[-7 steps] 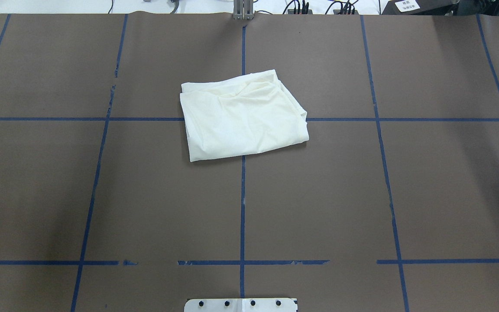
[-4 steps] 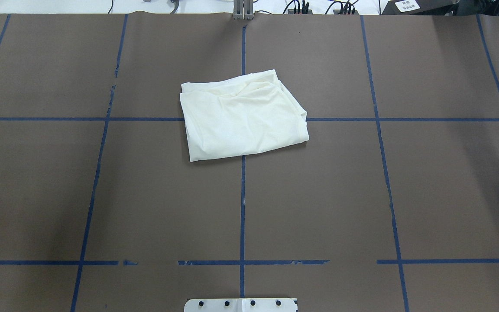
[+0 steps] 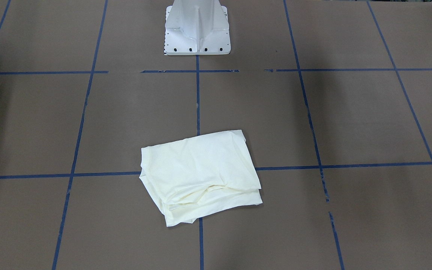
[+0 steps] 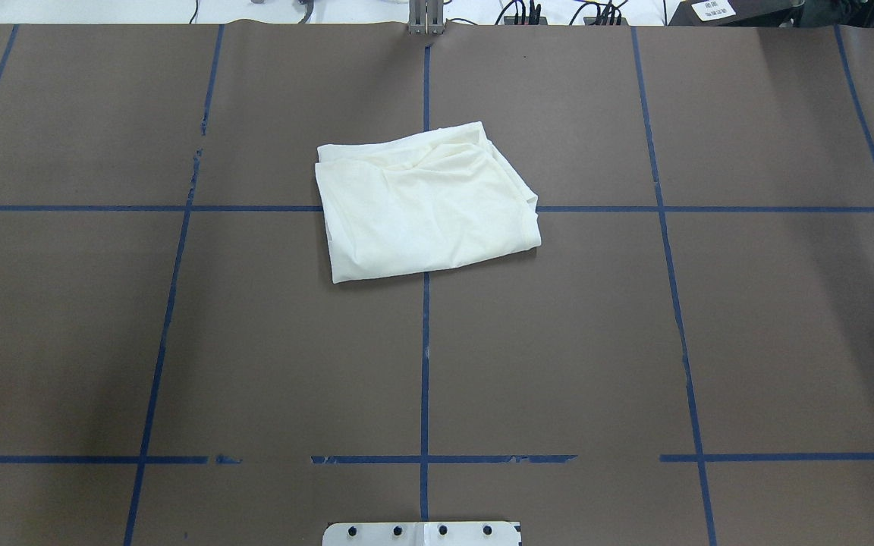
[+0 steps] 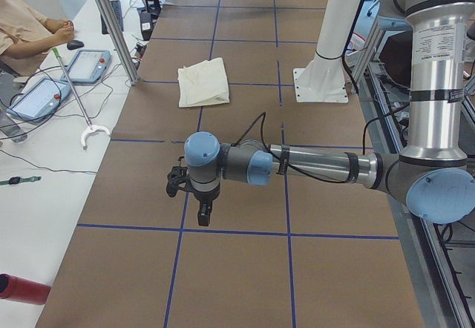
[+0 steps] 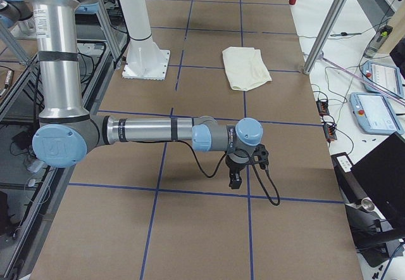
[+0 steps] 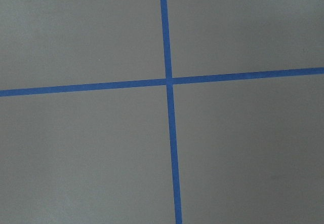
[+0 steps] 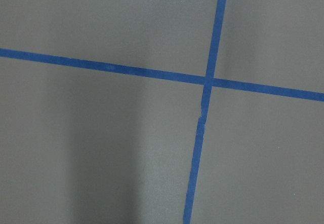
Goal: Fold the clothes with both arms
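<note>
Roughly folded T-shirt (image 4: 425, 205) flat on table (image 4: 634, 341), long axis left-right, slightly skewed.

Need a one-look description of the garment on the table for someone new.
Take the brown table, gridded in blue tape. From the white base, follow the centre line to its second crossing. The folded cream shirt lies over it, the only cloth there.

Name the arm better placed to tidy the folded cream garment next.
Right, but only narrowly. The folded cream garment straddles the centre tape line, and its loose layered edges lie toward the robot's right. The right gripper and left gripper both hang well away from it, at about the same distance.
</note>
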### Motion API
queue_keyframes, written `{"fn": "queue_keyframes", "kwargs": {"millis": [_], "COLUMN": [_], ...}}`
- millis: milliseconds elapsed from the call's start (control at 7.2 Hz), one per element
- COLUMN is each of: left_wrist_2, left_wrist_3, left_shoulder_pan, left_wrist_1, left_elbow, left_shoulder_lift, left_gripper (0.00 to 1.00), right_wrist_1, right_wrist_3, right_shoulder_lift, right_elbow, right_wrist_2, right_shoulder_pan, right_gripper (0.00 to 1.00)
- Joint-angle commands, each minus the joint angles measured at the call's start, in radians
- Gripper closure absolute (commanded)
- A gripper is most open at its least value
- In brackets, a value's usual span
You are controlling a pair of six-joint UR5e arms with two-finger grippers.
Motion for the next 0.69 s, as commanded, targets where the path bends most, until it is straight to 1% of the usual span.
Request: {"fn": "queue_keyframes", "kwargs": {"millis": [0,556], "left_wrist_2": [-0.003,-0.002], "left_wrist_3": [0.0,0.004], "left_shoulder_pan": [0.001,0.001], "left_wrist_1": [-0.005,-0.009], "left_elbow": [0.005,0.005], "left_shoulder_lift": [0.002,0.004], "left_gripper": [0.0,0.0], "right_wrist_1": [0.002,0.003], "right_wrist_3": [0.0,-0.003], "right_shoulder_lift": [-0.003,-0.009], "right_elbow": [0.012,0.067], "right_wrist_2": [0.014,0.01], "right_shoulder_pan": [0.0,0.002], "right_gripper": [0.0,0.0]}}
